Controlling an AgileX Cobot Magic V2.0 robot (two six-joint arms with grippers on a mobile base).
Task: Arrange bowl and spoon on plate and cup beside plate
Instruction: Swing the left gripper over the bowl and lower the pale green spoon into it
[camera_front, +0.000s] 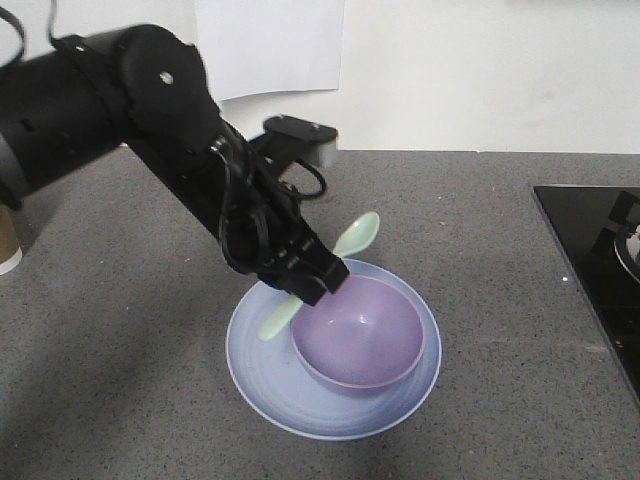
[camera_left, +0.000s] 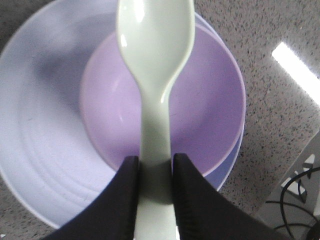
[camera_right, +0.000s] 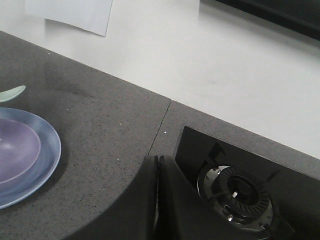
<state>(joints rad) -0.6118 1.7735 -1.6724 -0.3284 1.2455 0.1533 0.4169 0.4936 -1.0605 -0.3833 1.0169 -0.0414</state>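
The lavender bowl (camera_front: 362, 332) sits inside the pale blue plate (camera_front: 270, 380) on the grey counter. My left gripper (camera_front: 322, 285) is shut on the handle of the mint-white spoon (camera_front: 357, 236), holding it over the bowl's back-left rim, scoop raised toward the back. From the left wrist, the spoon (camera_left: 155, 75) runs up between the black fingers (camera_left: 192, 195) over the bowl (camera_left: 210, 110) and plate (camera_left: 35, 130). The brown cup (camera_front: 8, 243) stands at the far left edge, mostly cut off. My right gripper (camera_right: 158, 165) is shut and empty, right of the plate (camera_right: 47, 150).
A black gas hob (camera_front: 600, 250) fills the counter's right side, its burner (camera_right: 240, 192) close to my right gripper. A white wall with a taped paper sheet (camera_front: 270, 45) backs the counter.
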